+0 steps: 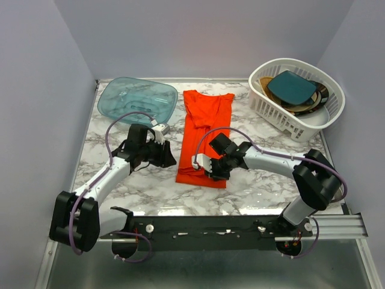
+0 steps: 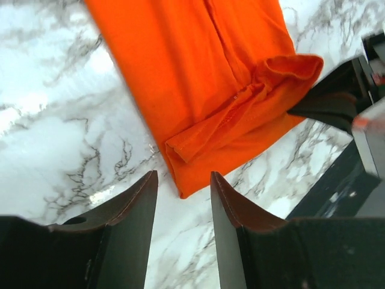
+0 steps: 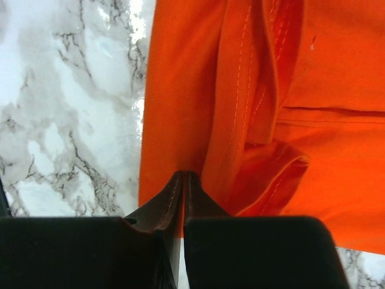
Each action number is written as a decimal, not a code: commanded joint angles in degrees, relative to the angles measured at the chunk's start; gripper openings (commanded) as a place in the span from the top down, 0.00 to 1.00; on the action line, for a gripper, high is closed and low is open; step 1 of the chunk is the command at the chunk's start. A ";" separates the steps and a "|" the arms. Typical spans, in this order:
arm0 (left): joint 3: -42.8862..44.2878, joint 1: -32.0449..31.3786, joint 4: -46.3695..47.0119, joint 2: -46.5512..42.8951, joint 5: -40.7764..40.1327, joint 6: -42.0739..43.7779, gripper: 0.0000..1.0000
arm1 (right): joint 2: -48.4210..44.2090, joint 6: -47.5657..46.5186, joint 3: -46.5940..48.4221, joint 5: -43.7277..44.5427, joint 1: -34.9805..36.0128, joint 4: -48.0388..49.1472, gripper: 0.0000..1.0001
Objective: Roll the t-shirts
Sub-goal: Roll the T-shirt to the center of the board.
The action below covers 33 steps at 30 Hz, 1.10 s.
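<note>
Cloth is the whole matter here: the t-shirt (image 1: 203, 129) looks thin, soft and light. It will likely crease, sag and slide on the smooth marble table (image 1: 150, 189) rather than keep any shape.

It lies in the middle of the table, folded into a long strip that runs from near to far, with the hem at the near end. Part of that hem is already curled up.

The right gripper (image 1: 204, 164) sits at the near end. In its wrist view its fingers are pressed together with the hem's edge at their tips, so it appears clamped on the cloth. The left gripper (image 1: 167, 155) hangs just beside the hem's left corner, jaws apart over bare marble and holding nothing.

The best hold, I judge, is the near hem at both corners, pinched through all layers. A one-sided grip would skew the roll or pull the layers apart.

A teal tub (image 1: 137, 99) stands far left, near the strip's far end. A white basket (image 1: 271, 111) of dishes (image 1: 292, 87) stands far right, well apart from it. Neither blocks the strip itself. The likelier nuisance is the two grippers crowding each other at the hem.
</note>
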 commanded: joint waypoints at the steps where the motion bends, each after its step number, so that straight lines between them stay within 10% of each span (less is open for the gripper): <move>1: 0.78 -1.07 -0.10 -5.65 3.83 25.44 0.50 | 0.81 -2.27 2.21 3.67 -0.27 1.72 0.88; 12: -8.50 -17.05 3.67 -14.26 3.23 52.81 0.40 | 5.29 -2.01 5.54 3.06 -3.87 0.15 0.87; 20: -21.53 -31.55 22.56 -19.81 -10.91 60.64 0.34 | 12.40 -0.42 10.91 1.04 -6.42 -4.07 0.87; 33: -34.19 -37.98 42.17 -16.66 -24.73 67.84 0.33 | 15.84 -0.16 14.42 -1.86 -6.68 -8.64 0.87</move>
